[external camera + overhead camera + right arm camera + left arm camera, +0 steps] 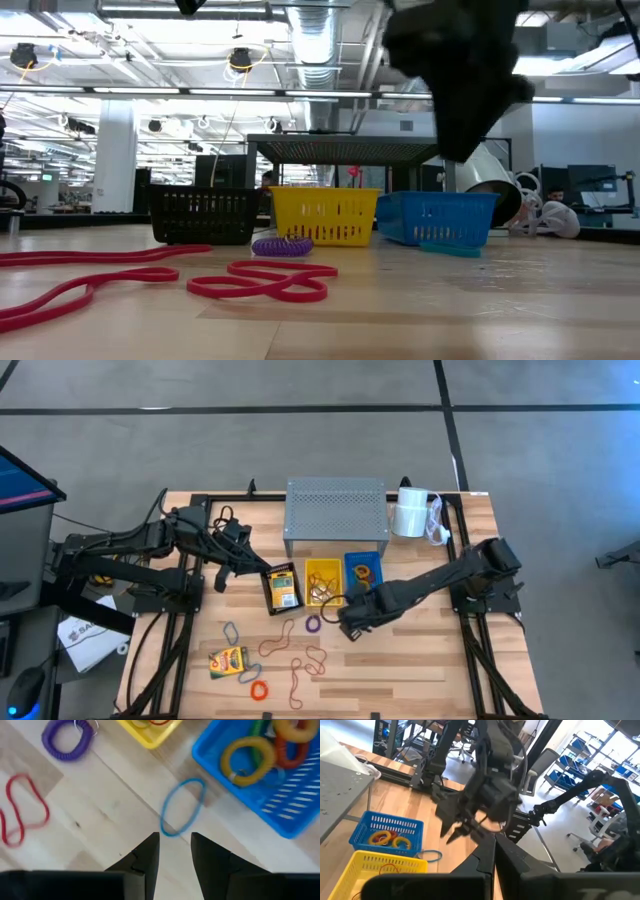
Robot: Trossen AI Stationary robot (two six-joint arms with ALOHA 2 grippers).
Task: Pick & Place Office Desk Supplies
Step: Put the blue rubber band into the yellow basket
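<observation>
**Rubber loops strewn on the table, three mesh baskets behind them**

Nearest the low camera, a thin red rubber-band loop lies flat and twisted on the pale butcher-block wooden table, its surface smooth and matte. Behind it sits a purple coiled ring, ribbed like a spring cord. In a row beyond stand three small mesh plastic baskets: a black one, a yellow one and a blue one.

From above, the black basket holds a yellow-and-green crayon box, the yellow basket holds thin orange and brown bands, and the blue basket holds thick yellow and red rings plus a green piece. A thin blue rubber-band loop, oval and limp, lies on the bare wood just beside the blue basket's corner.

The right end effector hovers directly over that blue loop, its two dark fingers standing narrowly apart and holding nothing. The left end effector waits beside the black basket with its fingers pressed together, empty.

A second crayon box lies flat near the table's front left, among loose orange, brown, grey and blue loops. A grey perforated metal riser stands behind the baskets, with a hollow white cylinder just beside it.
</observation>
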